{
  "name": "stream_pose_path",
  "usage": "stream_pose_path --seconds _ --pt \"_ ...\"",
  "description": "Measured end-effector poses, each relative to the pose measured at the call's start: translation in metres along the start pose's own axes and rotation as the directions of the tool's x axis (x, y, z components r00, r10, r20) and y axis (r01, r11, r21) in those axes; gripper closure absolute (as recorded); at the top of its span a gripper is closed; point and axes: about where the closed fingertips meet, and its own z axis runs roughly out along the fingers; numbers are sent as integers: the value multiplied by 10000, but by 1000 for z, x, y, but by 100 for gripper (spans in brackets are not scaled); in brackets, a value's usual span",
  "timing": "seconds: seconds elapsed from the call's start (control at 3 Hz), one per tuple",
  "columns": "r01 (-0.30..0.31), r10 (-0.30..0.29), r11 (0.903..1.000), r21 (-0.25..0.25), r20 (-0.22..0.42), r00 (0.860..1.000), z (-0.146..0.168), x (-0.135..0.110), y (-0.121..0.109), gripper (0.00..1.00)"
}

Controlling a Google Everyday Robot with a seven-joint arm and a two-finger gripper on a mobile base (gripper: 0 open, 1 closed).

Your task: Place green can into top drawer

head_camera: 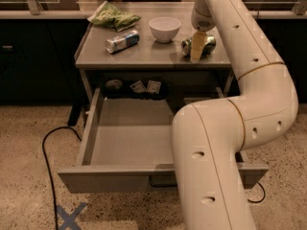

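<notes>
At the green can (210, 43), the gripper (195, 55)

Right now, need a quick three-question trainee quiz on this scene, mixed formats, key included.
1. True or false: the top drawer is pulled open, with dark items and white labels showing at the back of it.
2. Multiple choice: on the tabletop, the green can sits
A) left of the white bowl
B) right of the white bowl
C) against the green snack bag
3. Fill in: the end effector is down at the ____ can, well away from the silver-and-blue can.

Key: 1 true; 2 B; 3 green.
</notes>
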Motion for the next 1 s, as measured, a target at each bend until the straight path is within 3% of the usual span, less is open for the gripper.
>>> stream_pose_path --seconds 0.33,1.0 --pt "-258 257 9996 107 169 9995 8 5 -3 0" --pt "-1617 1642 9851 582 -420 9855 25 65 -13 0"
